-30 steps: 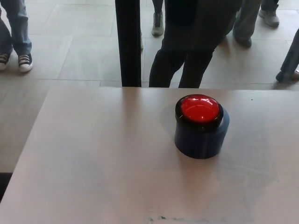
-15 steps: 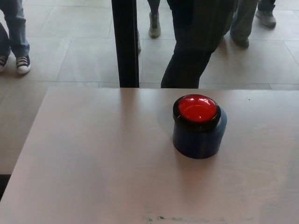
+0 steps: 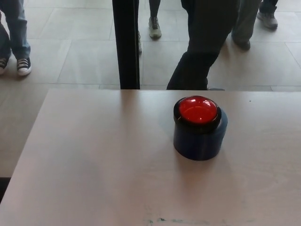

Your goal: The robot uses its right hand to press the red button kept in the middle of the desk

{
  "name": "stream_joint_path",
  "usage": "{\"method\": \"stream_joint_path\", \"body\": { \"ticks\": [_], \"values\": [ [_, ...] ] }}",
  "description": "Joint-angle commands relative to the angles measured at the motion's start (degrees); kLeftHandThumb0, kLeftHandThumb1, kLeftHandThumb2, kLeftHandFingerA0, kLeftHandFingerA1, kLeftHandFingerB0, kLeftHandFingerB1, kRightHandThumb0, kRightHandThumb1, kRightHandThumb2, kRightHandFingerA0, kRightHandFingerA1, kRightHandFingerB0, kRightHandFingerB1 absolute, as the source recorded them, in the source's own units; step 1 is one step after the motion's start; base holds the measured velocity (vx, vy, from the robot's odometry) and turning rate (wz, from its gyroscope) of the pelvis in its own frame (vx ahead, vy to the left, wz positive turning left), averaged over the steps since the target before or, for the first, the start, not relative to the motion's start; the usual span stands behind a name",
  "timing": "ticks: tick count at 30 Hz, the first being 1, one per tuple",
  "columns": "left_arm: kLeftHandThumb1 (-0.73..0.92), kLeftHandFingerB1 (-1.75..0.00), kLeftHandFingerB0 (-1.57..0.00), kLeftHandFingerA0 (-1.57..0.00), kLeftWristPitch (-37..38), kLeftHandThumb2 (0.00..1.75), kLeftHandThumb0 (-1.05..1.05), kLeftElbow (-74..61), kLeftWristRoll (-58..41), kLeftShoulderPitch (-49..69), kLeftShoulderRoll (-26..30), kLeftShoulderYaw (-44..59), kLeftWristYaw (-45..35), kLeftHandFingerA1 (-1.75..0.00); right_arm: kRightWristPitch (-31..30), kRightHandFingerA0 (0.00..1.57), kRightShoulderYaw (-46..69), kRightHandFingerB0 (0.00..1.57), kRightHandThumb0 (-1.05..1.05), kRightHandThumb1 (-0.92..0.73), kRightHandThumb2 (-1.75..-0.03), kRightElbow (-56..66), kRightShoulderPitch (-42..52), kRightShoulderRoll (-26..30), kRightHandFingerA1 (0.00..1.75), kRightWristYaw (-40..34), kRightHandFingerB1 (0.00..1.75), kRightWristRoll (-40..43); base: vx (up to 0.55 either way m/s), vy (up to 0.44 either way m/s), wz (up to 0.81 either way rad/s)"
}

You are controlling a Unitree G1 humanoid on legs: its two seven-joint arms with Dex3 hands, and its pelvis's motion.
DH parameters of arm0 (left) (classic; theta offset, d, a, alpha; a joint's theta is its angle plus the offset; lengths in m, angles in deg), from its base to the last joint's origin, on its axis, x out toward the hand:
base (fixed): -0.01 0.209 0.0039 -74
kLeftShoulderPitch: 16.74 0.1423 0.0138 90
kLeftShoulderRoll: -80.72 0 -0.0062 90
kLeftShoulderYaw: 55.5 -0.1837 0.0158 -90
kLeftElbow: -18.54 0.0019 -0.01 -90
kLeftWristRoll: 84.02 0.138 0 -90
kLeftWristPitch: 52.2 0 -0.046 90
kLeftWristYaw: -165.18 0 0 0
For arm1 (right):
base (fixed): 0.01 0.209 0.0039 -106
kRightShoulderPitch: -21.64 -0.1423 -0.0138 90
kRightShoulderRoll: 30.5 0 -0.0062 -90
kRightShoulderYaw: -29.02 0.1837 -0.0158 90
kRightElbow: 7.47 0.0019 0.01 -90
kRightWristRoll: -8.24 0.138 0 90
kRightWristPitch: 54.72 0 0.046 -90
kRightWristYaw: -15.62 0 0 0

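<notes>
Neither my left robot hand nor my right robot hand shows in my head view, so I cannot tell whether either is released, clenched or grasping anything.

The red button (image 3: pixel 198 109) sits on the pale surface (image 3: pixel 94 160), a glossy red dome ringed by a black collar and set on top of a dark blue round housing (image 3: pixel 197 141). Nothing touches the button. It stands upright, a little toward my right of the middle of the surface and nearer the far edge than the near one. A soft shadow spreads from the housing's base onto the surface on the side toward me.

Near the close edge of the surface, on my side of the button and slightly to its left, a few small dark scuff marks (image 3: pixel 162 220) show on the finish.

Beyond the far edge, directly behind the button, a person's legs in dark trousers (image 3: pixel 202 42) stand on the tiled floor (image 3: pixel 84 56). To the left of those legs, a black vertical post (image 3: pixel 126 44) rises from just behind the surface's far edge. Further back than the post a grey shoe (image 3: pixel 154 27) rests on the tiles. Far to the button's left, at the picture's edge, someone in blue jeans wears a black-and-white sneaker (image 3: pixel 23 66). Back to the button's right, another pair of legs in grey trousers (image 3: pixel 247 23) stands on the floor.
</notes>
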Motion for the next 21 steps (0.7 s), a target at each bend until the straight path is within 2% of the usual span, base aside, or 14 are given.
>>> {"method": "stream_joint_path", "body": {
  "ticks": [1,2,8,9,10,12,13,14,15,16,17,18,20,21],
  "values": [
    [0.75,-0.32,-0.28,-0.35,1.2,0.64,-0.7,0.4,-1.0,0.4,1.8,1.3,0.2,-0.37,9.1,1.28,5.0,0.8,-0.76,-0.48,-0.88,-6.2,7.3,-6.5,1.51,-4.4,1.05,6.1,0.0,0.0,0.0],
    [0.75,-0.32,-0.27,-0.34,0.8,0.64,-0.7,0.2,-1.2,0.3,1.7,1.4,0.2,-0.36,10.0,1.19,5.4,0.8,-0.72,-0.61,-0.66,-7.4,7.3,-7.1,1.67,-4.9,1.12,6.8,0.0,0.0,0.0],
    [0.76,-0.32,-0.27,-0.34,1.2,0.64,-0.7,0.4,-0.7,0.6,1.8,1.4,0.6,-0.36,11.4,0.98,4.8,0.51,-0.81,-0.66,-0.64,-11.0,8.4,-9.6,1.75,-10.9,1.31,5.8,0.0,0.0,-0.01],
    [0.76,-0.32,-0.27,-0.34,0.9,0.64,-0.7,0.4,-0.8,0.6,1.9,1.4,0.6,-0.36,9.9,0.76,5.1,0.35,-0.82,-0.68,-0.71,-11.3,7.9,-9.7,1.75,-12.3,1.23,6.7,0.0,0.0,0.0],
    [0.76,-0.32,-0.27,-0.34,0.7,0.64,-0.7,0.3,-1.0,0.7,1.8,1.5,0.5,-0.36,9.5,0.76,4.8,0.35,-0.82,-0.68,-0.71,-11.6,8.0,-9.7,1.75,-13.2,1.23,6.4,0.0,0.0,0.0],
    [0.76,-0.32,-0.26,-0.34,0.1,0.63,-0.7,0.5,-1.2,0.5,1.9,1.8,0.7,-0.37,11.9,0.78,4.3,0.6,-0.79,-0.68,-0.71,-15.1,7.6,-9.2,1.74,-13.3,1.42,6.5,0.0,0.0,0.0],
    [0.76,-0.31,-0.26,-0.34,0.3,0.63,-0.69,0.4,-1.0,0.6,1.9,1.7,0.8,-0.37,12.8,1.22,3.8,0.91,-0.83,-0.55,-1.05,-16.3,7.8,-9.0,1.49,-13.5,1.26,6.2,0.0,0.0,0.0],
    [0.76,-0.31,-0.26,-0.33,0.7,0.63,-0.7,0.7,-0.8,0.7,2.1,1.6,0.4,-0.36,11.9,0.98,4.4,0.71,-0.8,-0.7,-0.64,-17.2,7.5,-9.1,1.75,-13.6,1.29,7.8,0.0,0.0,0.0],
    [0.76,-0.31,-0.26,-0.33,0.9,0.63,-0.7,0.9,-0.8,0.7,2.2,1.6,0.3,-0.36,11.6,0.98,4.5,0.71,-0.8,-0.7,-0.64,-17.8,7.4,-9.0,1.75,-13.6,1.29,8.8,0.0,0.0,0.0],
    [0.76,-0.32,-0.26,-0.33,0.7,0.63,-0.7,0.8,-1.0,0.8,2.1,1.8,0.1,-0.37,11.2,1.16,4.3,0.67,-0.79,-0.5,-1.02,-16.9,7.7,-9.5,1.45,-13.8,1.13,9.2,0.0,0.0,0.0],
    [0.76,-0.32,-0.26,-0.33,0.5,0.63,-0.7,0.5,-1.2,1.0,2.1,2.0,-0.1,-0.37,10.5,1.16,3.9,0.67,-0.79,-0.5,-1.02,-15.2,8.3,-10.3,1.45,-14.1,1.13,9.5,0.0,0.0,0.0],
    [0.76,-0.32,-0.26,-0.34,0.4,0.63,-0.69,0.6,-1.4,1.3,2.1,2.1,-0.1,-0.37,10.0,0.66,3.5,0.51,-0.76,-0.74,-0.68,-15.5,8.1,-10.1,1.75,-14.8,1.31,9.6,0.0,0.0,0.0],
    [0.75,-0.32,-0.27,-0.34,0.2,0.63,-0.7,0.7,-1.5,1.2,2.1,2.3,0.2,-0.37,10.5,0.7,3.5,0.56,-0.74,-0.69,-0.69,-17.1,7.4,-9.6,1.75,-15.4,1.24,10.5,0.0,0.0,0.0],
    [0.75,-0.32,-0.27,-0.34,0.4,0.63,-0.71,0.8,-1.3,1.3,2.1,2.2,0.3,-0.37,11.7,1.1,3.0,0.74,-0.74,-0.54,-1.06,-16.6,7.7,-10.2,1.4,-15.7,1.12,10.3,0.0,0.0,0.0]
  ]
}}
